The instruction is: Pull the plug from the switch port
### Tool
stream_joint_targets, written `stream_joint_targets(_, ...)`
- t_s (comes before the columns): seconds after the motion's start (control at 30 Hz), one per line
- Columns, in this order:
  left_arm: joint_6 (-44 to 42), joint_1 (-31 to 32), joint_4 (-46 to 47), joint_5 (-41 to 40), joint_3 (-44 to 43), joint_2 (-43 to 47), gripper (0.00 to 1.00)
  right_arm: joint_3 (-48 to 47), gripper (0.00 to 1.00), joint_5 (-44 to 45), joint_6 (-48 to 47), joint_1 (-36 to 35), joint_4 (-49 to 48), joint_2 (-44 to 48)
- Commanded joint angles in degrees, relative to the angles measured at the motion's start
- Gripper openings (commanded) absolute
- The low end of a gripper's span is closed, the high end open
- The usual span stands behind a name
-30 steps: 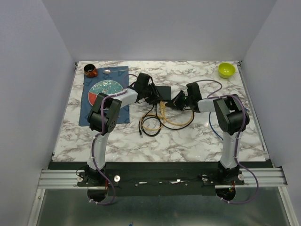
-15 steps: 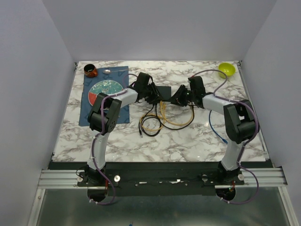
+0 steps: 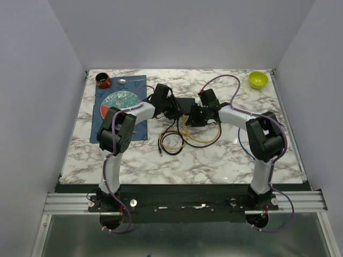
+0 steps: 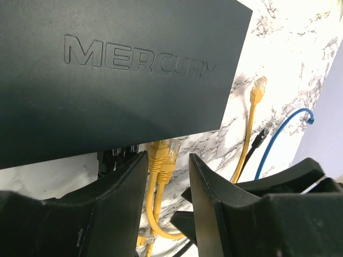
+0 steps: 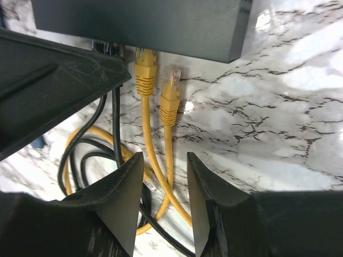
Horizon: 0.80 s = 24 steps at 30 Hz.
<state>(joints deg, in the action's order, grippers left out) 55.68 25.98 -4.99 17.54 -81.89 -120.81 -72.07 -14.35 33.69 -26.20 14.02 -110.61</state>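
Matte-black flat switch [image 4: 123, 80], ribbed yellow plug [image 5: 170, 101] seemingly loose; left hand [image 4: 167, 158], right hand [image 5: 164, 156] agape.

Robotics lab test cell, plain grey walls [image 3: 32, 107] around marble tabletop [image 3: 214, 155], robot arms [image 3: 115, 131] on aluminium rail [image 3: 64, 202], near edge.

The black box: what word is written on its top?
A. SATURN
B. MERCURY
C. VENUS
B: the top of the switch carries raised letters that spell MERCURY, plain to read in the left wrist view.
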Motion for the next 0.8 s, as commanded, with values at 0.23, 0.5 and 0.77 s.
stream_joint_targets(0.23, -0.3, -0.8, -1.8, -1.9, 2.5, 3.7, 0.51, -4.7, 0.42, 10.6, -5.8, -2.5, 6.7, -5.9)
stream_joint_targets(0.5, 0.0, -1.2, -1.2, -1.6, 3.8, 4.2, 0.51, -3.9, 0.4, 15.9, -5.7, -3.7, 7.0, -4.4)
stream_joint_targets(0.77, 0.3, -1.9, -0.7, -1.1, 4.6, 5.5, 0.51, -4.7, 0.41, 18.0, -6.4, -4.0, 6.8, -1.3)
